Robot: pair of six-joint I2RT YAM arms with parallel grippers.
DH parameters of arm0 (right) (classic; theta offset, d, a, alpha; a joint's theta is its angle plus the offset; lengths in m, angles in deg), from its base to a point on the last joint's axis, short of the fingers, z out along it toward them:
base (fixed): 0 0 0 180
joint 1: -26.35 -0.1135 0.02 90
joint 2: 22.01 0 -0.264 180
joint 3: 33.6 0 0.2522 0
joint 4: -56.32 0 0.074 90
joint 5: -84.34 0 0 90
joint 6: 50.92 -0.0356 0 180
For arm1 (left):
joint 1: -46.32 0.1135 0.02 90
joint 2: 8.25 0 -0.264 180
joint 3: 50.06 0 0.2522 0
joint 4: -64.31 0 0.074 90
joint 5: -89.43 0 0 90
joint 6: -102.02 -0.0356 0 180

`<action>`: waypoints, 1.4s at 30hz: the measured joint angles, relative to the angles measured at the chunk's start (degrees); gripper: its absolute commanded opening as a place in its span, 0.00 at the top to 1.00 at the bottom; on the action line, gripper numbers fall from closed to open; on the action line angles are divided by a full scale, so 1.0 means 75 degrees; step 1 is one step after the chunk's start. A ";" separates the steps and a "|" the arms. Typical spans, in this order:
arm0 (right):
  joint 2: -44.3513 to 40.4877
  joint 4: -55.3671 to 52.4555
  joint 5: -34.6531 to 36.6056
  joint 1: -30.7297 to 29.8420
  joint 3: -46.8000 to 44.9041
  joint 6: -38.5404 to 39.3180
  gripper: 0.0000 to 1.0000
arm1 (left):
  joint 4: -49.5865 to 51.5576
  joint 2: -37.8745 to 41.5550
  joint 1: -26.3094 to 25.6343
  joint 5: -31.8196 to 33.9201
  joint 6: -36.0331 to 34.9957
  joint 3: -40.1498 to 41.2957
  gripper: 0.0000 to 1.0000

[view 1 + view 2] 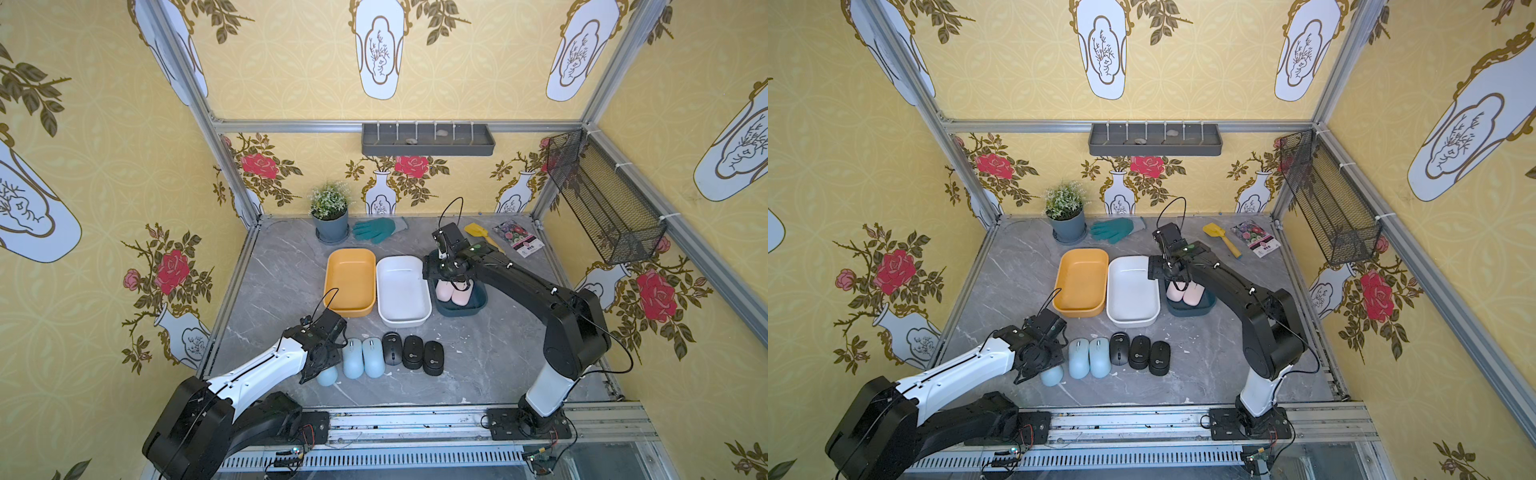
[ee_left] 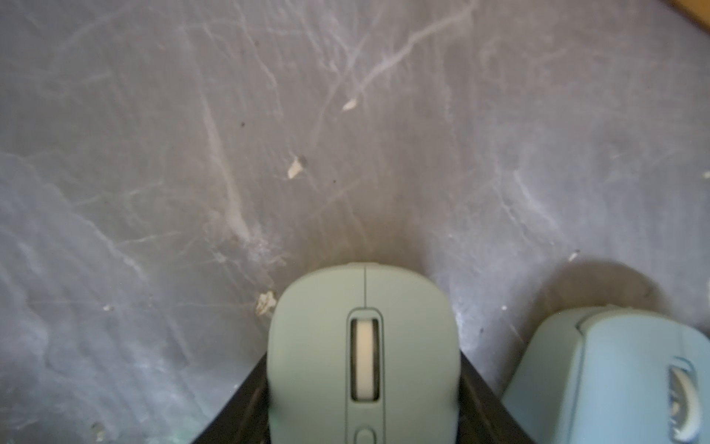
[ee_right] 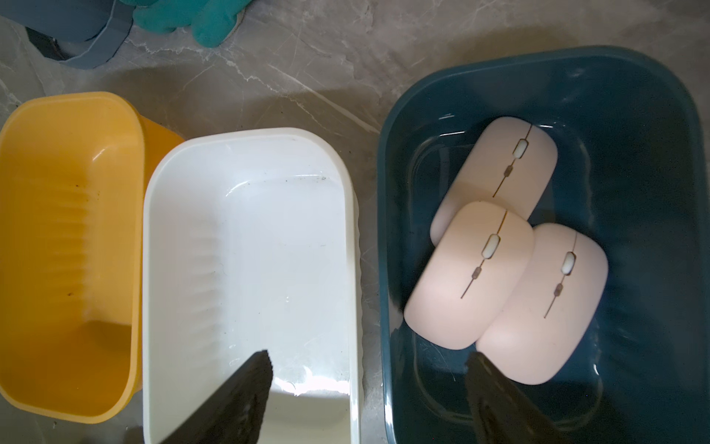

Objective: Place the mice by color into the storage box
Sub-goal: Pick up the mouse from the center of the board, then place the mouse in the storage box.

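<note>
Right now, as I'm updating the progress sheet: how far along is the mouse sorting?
Done: three pink mice lie in the dark blue box. In hand: the left gripper is shut on one pale blue mouse; the right gripper is open, empty. Left: two more blue mice and three black mice on the table; the yellow box and white box hold nothing.

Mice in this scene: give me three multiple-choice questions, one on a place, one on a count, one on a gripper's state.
1. Where are the pink mice? A yellow bin; B white bin; C dark blue bin.
2. How many black mice lie on the table? A two; B three; C four.
3. The left gripper is: A open; B shut on a pale blue mouse; C shut on a black mouse.
C: all three lie inside it. B: three stand in a row. B: that mouse sits clamped between its jaws.
</note>
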 measured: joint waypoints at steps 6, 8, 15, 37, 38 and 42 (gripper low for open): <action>0.0099 0.0003 0.0000 -0.0009 0.0067 0.0000 0.18 | 0.0096 0.0146 -0.0006 -0.0128 0.0000 -0.0090 0.44; 0.0102 0.0003 0.0000 -0.0015 0.0067 0.0000 0.18 | 0.0140 0.0227 -0.0006 -0.0140 0.0000 -0.0175 0.43; -0.0015 0.0064 0.0000 -0.0012 -0.0096 -0.0035 0.18 | 0.0574 0.0443 -0.0006 -0.0122 -0.0020 -0.0516 0.44; -0.0825 0.0111 0.0012 0.0431 -0.0294 -0.0105 0.18 | 0.1676 -0.0627 0.0597 0.0280 -0.1629 -0.4925 0.44; -0.0912 0.0114 0.0012 0.0498 -0.0335 -0.0105 0.18 | 0.1553 -0.0807 0.0685 0.0271 -0.1725 -0.5062 0.44; -0.1279 0.0119 0.0023 0.0775 -0.0565 -0.0076 0.18 | 0.1046 -0.1635 0.0921 0.0102 -0.2098 -0.5584 0.43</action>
